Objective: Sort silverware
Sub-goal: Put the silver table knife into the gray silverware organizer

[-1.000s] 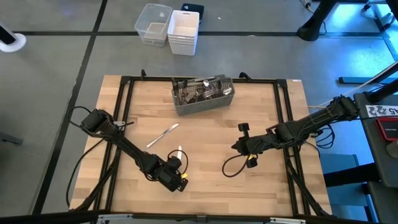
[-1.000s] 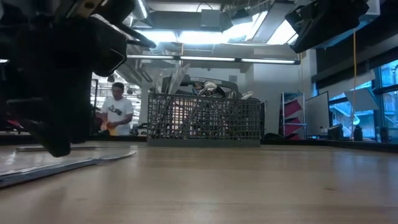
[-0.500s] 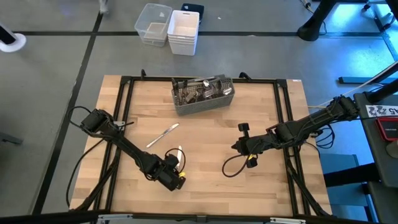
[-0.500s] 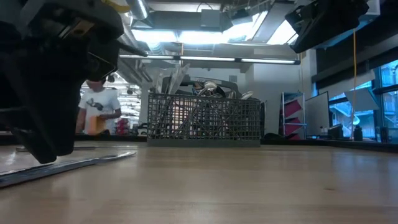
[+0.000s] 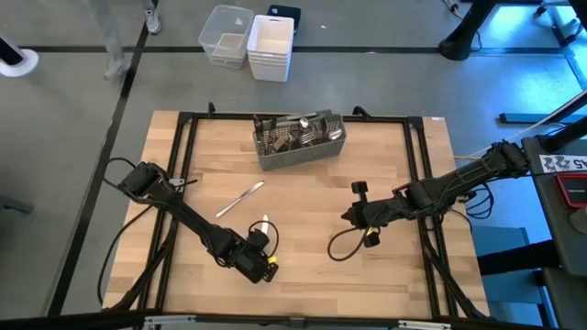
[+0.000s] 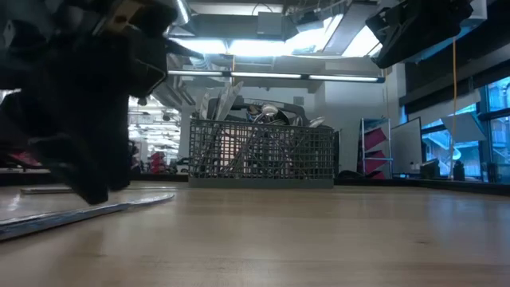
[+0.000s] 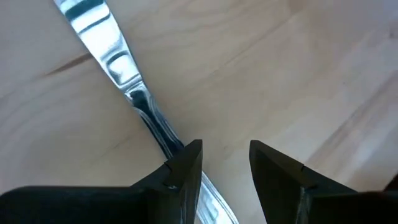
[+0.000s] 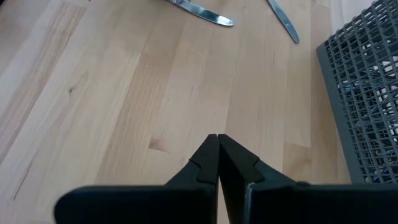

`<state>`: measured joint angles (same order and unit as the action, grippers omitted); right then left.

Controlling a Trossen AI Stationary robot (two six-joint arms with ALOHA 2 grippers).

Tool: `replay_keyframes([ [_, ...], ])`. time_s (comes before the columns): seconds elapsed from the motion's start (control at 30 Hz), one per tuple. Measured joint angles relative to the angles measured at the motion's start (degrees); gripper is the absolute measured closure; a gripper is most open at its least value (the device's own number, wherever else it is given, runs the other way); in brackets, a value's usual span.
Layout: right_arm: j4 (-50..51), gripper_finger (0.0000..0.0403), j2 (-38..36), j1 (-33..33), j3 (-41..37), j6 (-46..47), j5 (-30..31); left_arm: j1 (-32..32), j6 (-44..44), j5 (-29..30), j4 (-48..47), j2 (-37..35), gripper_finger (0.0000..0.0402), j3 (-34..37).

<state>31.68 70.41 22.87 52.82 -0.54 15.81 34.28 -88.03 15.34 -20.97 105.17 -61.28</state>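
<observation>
The left tool (image 7: 225,165), fingers apart, straddles a knife (image 7: 118,65) on the table (image 5: 303,266). A second knife (image 5: 240,198) lies at 11 o'clock from it. The right tool (image 8: 217,155) hangs pinched together. At 12, the caddy (image 5: 300,151) is crammed with silverware (image 5: 295,131).
</observation>
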Motion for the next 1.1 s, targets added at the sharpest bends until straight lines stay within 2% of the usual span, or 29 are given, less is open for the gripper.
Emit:
replay_keyframes([
  [0.23, 1.5, 0.0393, -2.5, 0.0, 0.2, 0.1, 2.4, 0.0, -0.5, -0.1, -2.7, 0.6, 0.0275, 0.0],
  [0.4, 2.3, 0.0393, -8.5, 0.0, 0.3, 0.2, 8.2, 0.2, -0.7, -1.3, -7.2, 0.4, 0.0275, -0.2],
  [0.57, -1.3, 0.0393, -14.8, 0.0, -2.8, 0.2, 10.4, 0.2, 0.3, -1.4, -12.7, 0.1, 0.0275, -0.2],
  [0.83, -17.7, 0.0393, -22.8, 0.0, -17.3, 0.3, 12.9, -0.2, 1.0, -1.6, -26.2, -2.4, 0.0275, 0.2],
  [1.1, -38.6, 0.0393, -24.2, 0.0, -33.1, 7.3, 13.8, -1.0, 1.6, -0.7, -31.4, -6.9, 0.0275, 0.2],
])
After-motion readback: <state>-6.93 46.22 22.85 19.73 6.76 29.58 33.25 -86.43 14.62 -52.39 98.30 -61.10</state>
